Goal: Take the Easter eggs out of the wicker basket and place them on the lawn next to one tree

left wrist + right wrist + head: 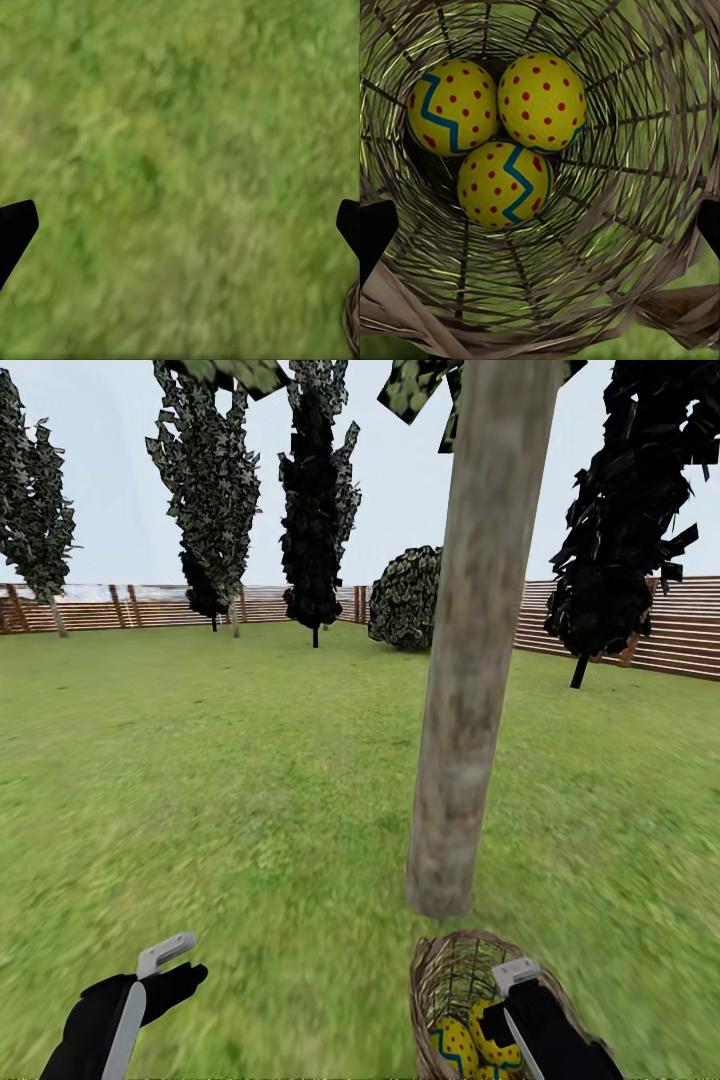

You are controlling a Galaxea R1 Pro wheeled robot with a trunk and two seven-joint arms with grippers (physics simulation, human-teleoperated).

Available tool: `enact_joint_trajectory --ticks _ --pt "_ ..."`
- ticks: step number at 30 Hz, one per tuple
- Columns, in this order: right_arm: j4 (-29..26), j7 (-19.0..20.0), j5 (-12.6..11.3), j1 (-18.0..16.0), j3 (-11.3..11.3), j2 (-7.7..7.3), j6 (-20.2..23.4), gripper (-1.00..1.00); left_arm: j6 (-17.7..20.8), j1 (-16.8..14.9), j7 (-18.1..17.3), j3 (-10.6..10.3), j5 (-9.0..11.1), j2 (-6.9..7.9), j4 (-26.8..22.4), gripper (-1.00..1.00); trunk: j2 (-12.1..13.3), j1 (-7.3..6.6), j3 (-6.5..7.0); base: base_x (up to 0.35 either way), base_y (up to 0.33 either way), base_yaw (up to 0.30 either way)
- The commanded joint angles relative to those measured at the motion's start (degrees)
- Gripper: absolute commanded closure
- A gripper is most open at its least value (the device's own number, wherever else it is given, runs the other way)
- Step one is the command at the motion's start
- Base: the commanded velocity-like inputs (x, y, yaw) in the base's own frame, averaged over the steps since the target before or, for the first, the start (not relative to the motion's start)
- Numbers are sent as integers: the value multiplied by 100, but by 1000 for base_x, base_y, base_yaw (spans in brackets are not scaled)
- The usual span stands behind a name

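Three Easter eggs sit untouched in the wicker basket, just ahead of the right gripper's spread fingers; left gripper also spread, over lawn. Nothing placed by the tree yet.

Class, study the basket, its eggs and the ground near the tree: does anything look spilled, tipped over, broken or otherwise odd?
Nothing stands out. All three eggs sit together at the bottom of the wicker basket, none spilled on the lawn. The basket stands by the tree trunk, its weave looking intact.

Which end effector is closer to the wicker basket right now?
Right. The right end effector sits at the wicker basket rim, above the eggs; the left end effector hovers over lawn beside it.
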Motion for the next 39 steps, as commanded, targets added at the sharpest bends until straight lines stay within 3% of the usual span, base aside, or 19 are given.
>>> enact_joint_trajectory --ticks 1,33,39 --pt "-6 -13 13 -4 23 -6 31 -100 26 -4 30 12 59 -6 -6 -100 -44 22 -24 0 0 0" --pt "3 -22 14 -4 32 -6 31 -100 14 -4 28 14 50 -103 -4 -100 -1328 725 -599 0 0 0" --pt "3 -22 13 -4 32 -6 31 -100 20 -4 28 13 50 -119 -3 -100 -1328 725 -599 31 0 0"
